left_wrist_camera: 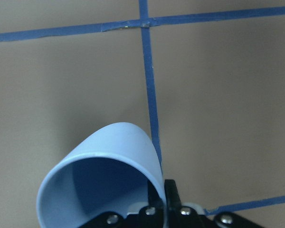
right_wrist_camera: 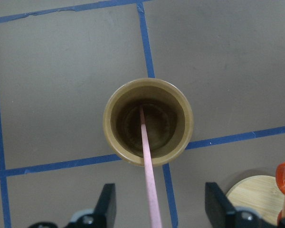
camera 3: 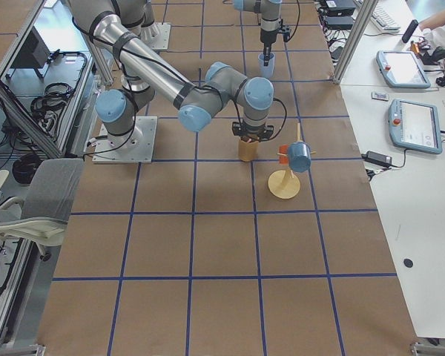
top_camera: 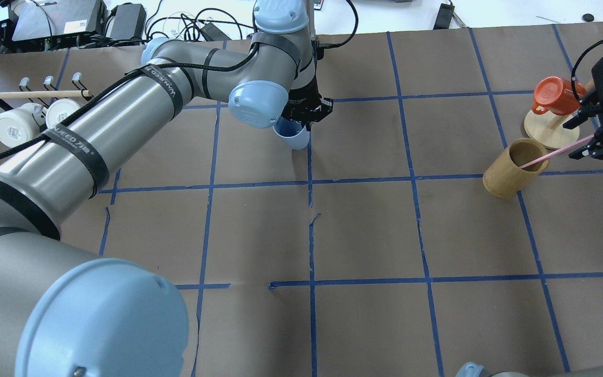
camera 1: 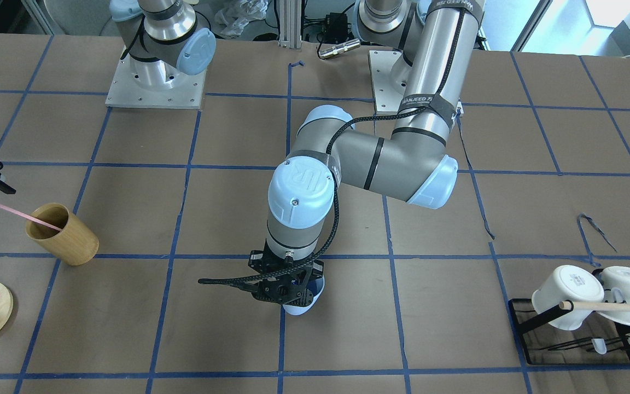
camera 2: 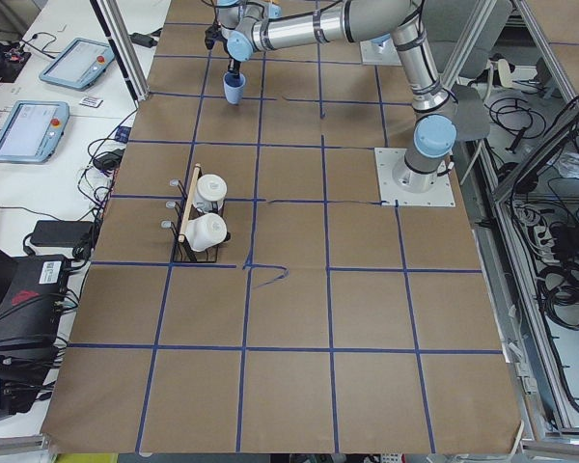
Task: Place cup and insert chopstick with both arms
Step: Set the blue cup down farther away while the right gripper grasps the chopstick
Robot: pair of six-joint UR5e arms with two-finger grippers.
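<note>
Left end effector clamps smooth tapered cup, right end effector apart — thin chopstick

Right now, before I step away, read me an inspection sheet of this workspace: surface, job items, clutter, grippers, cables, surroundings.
Surface: brown paper table with blue tape grid; tape torn and lifting in spots.
Job's things: blue cup tilted, held by its rim; pink chopstick leaning in the tan wooden cup.
Clutter: orange mug on a wooden stand; two white mugs on a black rack.
Grippers: left gripper shut on the blue cup's wall; right gripper open, straddling the chopstick.
Cables: braided cable loops out beside the left gripper.
Surroundings: teach pendants on side tables; a chair.
</note>
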